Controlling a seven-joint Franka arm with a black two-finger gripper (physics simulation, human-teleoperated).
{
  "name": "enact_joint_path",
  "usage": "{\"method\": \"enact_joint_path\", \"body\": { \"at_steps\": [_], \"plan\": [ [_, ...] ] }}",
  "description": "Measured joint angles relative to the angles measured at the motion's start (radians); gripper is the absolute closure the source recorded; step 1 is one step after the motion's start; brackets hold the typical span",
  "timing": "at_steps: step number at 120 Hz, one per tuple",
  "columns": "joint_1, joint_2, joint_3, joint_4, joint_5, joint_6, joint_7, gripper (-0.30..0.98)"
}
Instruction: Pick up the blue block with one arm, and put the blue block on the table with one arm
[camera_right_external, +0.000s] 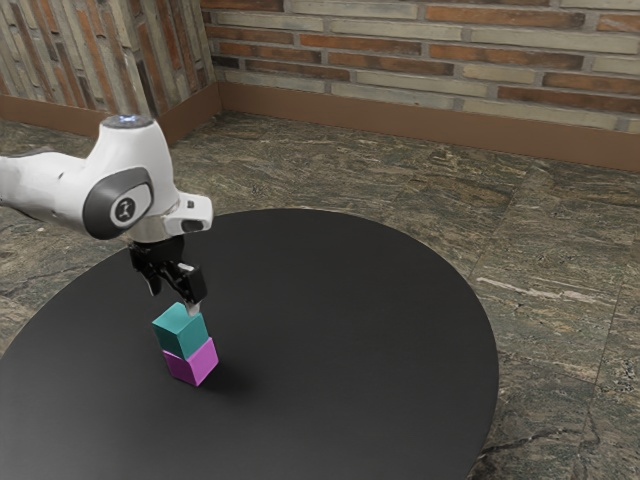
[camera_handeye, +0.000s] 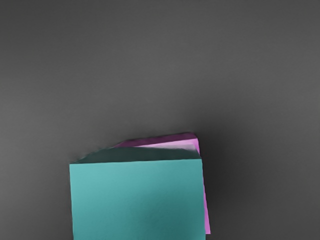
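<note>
My gripper (camera_right_external: 174, 299) is open just above the teal-blue block (camera_right_external: 181, 331), its fingers apart. One fingertip (camera_right_external: 193, 308) is close to the block's upper edge; whether they touch I cannot tell. The blue block rests on a magenta block (camera_right_external: 192, 364), which stands on the round black table (camera_right_external: 330, 330). From the wrist view, the blue block (camera_handeye: 138, 200) lies beneath my hand and covers most of the magenta block (camera_handeye: 170, 141), slightly turned relative to it.
The black tabletop (camera_handeye: 160, 65) extends around the stack, and its curved rim lies toward the exterior view's right. Beyond it are a stone floor (camera_right_external: 560, 290) and a brick wall (camera_right_external: 420, 55).
</note>
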Motion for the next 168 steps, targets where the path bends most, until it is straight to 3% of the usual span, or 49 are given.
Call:
{"method": "enact_joint_path", "body": {
  "at_steps": [82,118,132,152,168],
  "plan": [
    [0.056,0.124,0.0,-0.003,0.0,0.101,0.058,0.0],
    [0.026,0.148,-0.001,-0.001,-0.007,0.114,0.067,0.0],
    [0.014,0.152,-0.001,-0.001,-0.009,0.117,0.069,0.05],
    [0.029,0.151,-0.001,-0.003,-0.01,0.119,0.073,0.25],
    [0.036,0.149,0.0,-0.002,-0.002,0.121,0.07,0.33]
  ]
}}
